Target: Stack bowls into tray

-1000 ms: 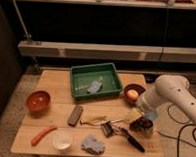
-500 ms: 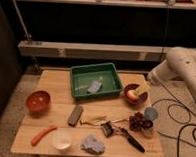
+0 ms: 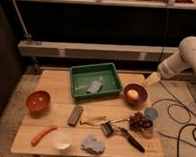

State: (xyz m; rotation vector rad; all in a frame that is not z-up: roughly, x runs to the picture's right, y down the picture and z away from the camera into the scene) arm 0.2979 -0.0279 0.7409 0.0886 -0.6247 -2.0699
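The green tray (image 3: 98, 97) stands at the back middle of the wooden table, with a small grey-blue object (image 3: 94, 86) lying in it. The dark maroon bowl (image 3: 144, 91) sits just right of the tray and holds a round orange-yellow fruit (image 3: 133, 94). The orange-red bowl (image 3: 38, 100) sits empty near the table's left edge. My gripper (image 3: 152, 79) hangs from the white arm (image 3: 190, 54) at the upper right. It is above and to the right of the maroon bowl, apart from it, with nothing visibly in it.
The front of the table holds a carrot (image 3: 43, 135), a small white bowl (image 3: 62, 139), a blue cloth (image 3: 93, 144), a grey bar (image 3: 75, 114), utensils (image 3: 96, 119), a black-handled tool (image 3: 133, 140), a dark bunch (image 3: 138, 120) and a blue cup (image 3: 150, 114). Cables (image 3: 181, 123) lie on the floor to the right.
The arm has risen from low over the table's front right and swung back and right. The gripper is now high beside the maroon bowl. The objects have not moved.
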